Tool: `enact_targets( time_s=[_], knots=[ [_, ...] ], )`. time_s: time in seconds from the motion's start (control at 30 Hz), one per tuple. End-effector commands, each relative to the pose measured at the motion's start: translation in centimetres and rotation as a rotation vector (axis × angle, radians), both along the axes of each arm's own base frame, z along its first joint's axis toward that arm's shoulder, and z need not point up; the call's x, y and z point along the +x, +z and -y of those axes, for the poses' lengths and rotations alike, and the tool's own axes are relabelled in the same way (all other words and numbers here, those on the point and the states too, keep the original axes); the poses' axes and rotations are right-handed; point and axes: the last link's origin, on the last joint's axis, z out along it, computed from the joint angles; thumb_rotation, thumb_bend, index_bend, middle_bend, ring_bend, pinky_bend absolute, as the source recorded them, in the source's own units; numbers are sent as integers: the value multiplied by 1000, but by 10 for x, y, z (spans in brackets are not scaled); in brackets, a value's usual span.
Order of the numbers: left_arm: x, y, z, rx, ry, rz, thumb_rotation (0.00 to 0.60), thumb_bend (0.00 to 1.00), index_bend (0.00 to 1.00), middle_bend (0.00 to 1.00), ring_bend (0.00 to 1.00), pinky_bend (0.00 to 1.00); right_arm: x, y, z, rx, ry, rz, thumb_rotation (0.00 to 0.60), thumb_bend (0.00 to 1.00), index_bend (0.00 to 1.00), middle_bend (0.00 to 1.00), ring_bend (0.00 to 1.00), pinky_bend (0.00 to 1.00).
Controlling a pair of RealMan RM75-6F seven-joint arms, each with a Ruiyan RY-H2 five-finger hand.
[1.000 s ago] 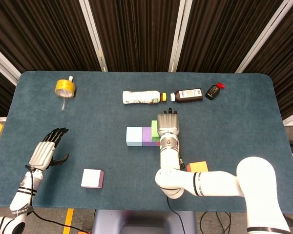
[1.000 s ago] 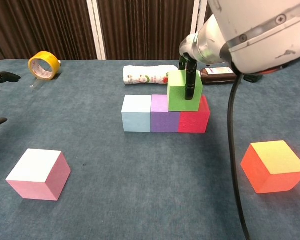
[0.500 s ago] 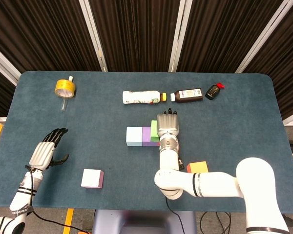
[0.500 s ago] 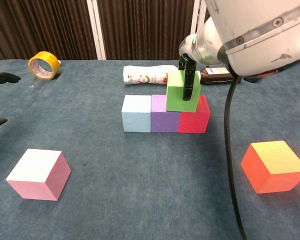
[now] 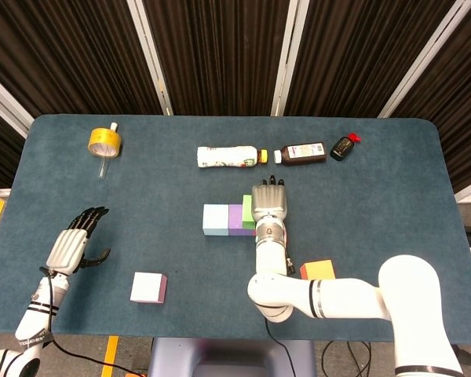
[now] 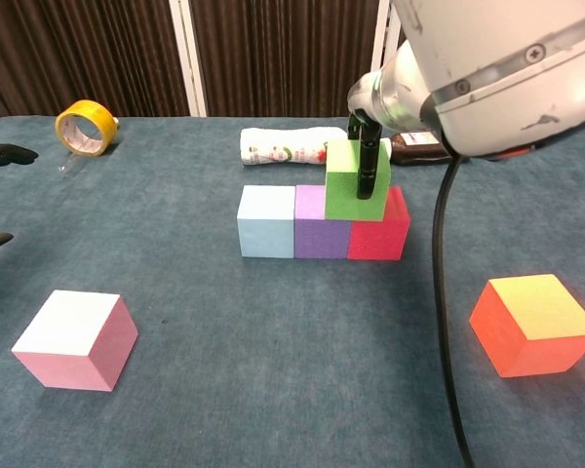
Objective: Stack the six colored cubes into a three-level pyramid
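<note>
left hand: low at the table's left edge, fingers spread, holding nothing
pink cube: alone, front left, white top
base row: light blue cube, purple cube, red cube touching side by side
green cube: over the purple-red seam, pinched by the right hand
hidden: whether the green cube rests on the row cannot be told; in the head view the hand covers the red cube
orange cube: front right, yellow top
around: tape roll far left; white bottle, brown bottle behind the row
</note>
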Motion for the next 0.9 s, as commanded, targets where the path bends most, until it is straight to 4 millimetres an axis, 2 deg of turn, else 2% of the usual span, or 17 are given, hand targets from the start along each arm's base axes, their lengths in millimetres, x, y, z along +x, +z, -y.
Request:
enact_targets(
  time_s=[0.03,0.33,0.57,0.77,0.9],
  knots=[
    [0,0,0,-1,-1,2,600,330,82,52,22,127,0,0,0,3,-1,2,600,363,428,258,125,222],
    [0,0,0,-1,-1,4,600,331,77,49,16,127,1,1,1,-7,0,8,600,363,489,258,125,222],
    [0,0,0,-1,0,4,600,331,75,48,15,127,0,-1,1,-1,1,0,600,363,488,258,125,222],
    [-1,-1,0,-2,3,6,600,331,74,48,15,127,0,-3,1,3,5,-5,600,363,466,258,120,217],
    [-1,-2,0,-3,2,7,600,332,72,48,15,127,1,-3,0,10,5,-1,600,363,384,258,112,209]
  ],
)
